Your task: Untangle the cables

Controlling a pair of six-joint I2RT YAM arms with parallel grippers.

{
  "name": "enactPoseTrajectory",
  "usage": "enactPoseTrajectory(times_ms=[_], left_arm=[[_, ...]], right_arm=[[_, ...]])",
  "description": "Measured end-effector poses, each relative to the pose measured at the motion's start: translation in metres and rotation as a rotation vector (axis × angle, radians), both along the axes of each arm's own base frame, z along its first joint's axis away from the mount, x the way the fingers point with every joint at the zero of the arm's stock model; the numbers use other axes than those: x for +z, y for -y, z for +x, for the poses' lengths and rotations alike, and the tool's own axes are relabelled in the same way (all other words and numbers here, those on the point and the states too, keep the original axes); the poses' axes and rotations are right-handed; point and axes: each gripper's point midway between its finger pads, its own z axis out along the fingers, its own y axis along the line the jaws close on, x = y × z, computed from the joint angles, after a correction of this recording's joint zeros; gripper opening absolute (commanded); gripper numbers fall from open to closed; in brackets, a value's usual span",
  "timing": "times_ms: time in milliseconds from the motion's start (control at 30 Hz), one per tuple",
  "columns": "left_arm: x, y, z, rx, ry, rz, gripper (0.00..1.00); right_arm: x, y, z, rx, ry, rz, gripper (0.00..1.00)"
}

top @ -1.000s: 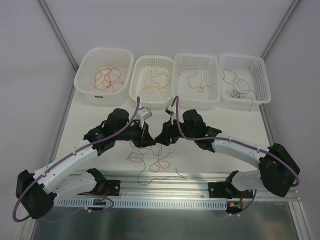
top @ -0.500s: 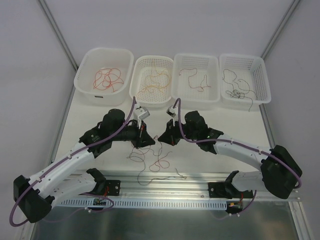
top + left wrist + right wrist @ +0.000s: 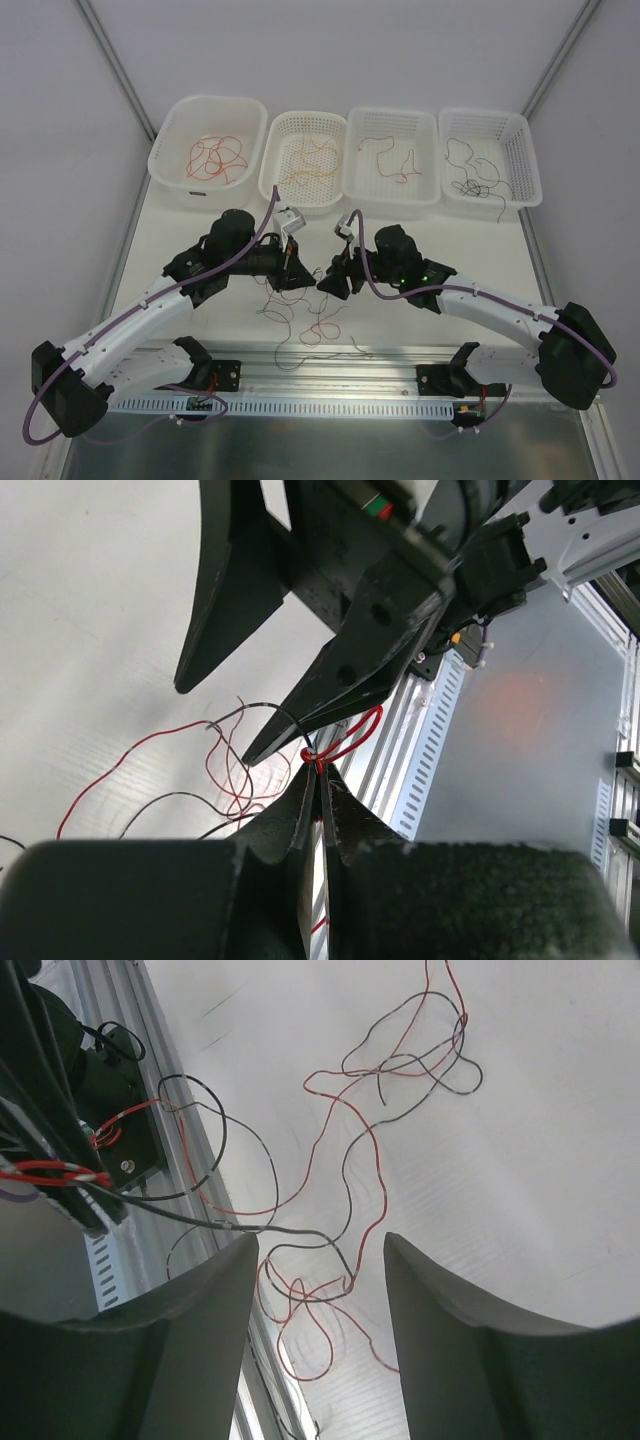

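Observation:
A tangle of thin red, dark and black cables (image 3: 300, 320) lies on the white table between the two arms. My left gripper (image 3: 292, 272) hangs over its upper edge. In the left wrist view it (image 3: 322, 772) is shut on a red cable loop (image 3: 350, 735), from which strands trail down to the table. My right gripper (image 3: 328, 284) sits just right of it, open, with one fingertip close to the pinched loop (image 3: 214, 725). The right wrist view shows its jaws (image 3: 322, 1240) spread wide above loose red and black strands (image 3: 348, 1282), holding nothing.
Four white baskets stand along the back: a solid tub (image 3: 170, 165) with red wire, a mesh basket (image 3: 275, 165) with orange wire, a tray (image 3: 352, 160) with red-brown wire and a mesh basket (image 3: 528, 165) with black wire. The metal rail (image 3: 330, 385) runs along the near edge.
The two grippers, touching a second ago, now stand slightly apart. The right arm has moved slightly to the right. The left gripper keeps its hold on the red cable.

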Motion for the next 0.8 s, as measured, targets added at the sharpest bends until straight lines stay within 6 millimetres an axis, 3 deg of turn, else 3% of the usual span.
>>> enactPoseTrajectory(times_ms=[300,400,433,567,667,800], left_arm=[[0.029,0.007,-0.005,-0.047,0.01,-0.062,0.01],[0.026,0.01,-0.008,-0.062,-0.023,-0.062,0.0],[0.024,0.01,-0.008,-0.064,-0.036,-0.06,0.01],[0.02,0.012,-0.008,-0.069,-0.065,-0.054,0.02],[0.019,0.012,-0.005,-0.048,-0.058,-0.048,0.06],[0.02,0.007,0.007,0.033,-0.028,-0.034,0.04]], right_arm=[[0.006,-0.006,0.004,0.002,0.059,0.053,0.58],[0.006,-0.006,0.007,-0.01,0.07,0.059,0.47],[0.007,-0.006,0.008,-0.015,0.078,0.063,0.33],[0.01,-0.005,0.012,-0.034,0.099,0.072,0.01],[0.014,-0.001,0.013,-0.052,0.114,0.07,0.01],[0.017,0.011,0.014,-0.086,0.126,0.046,0.01]])
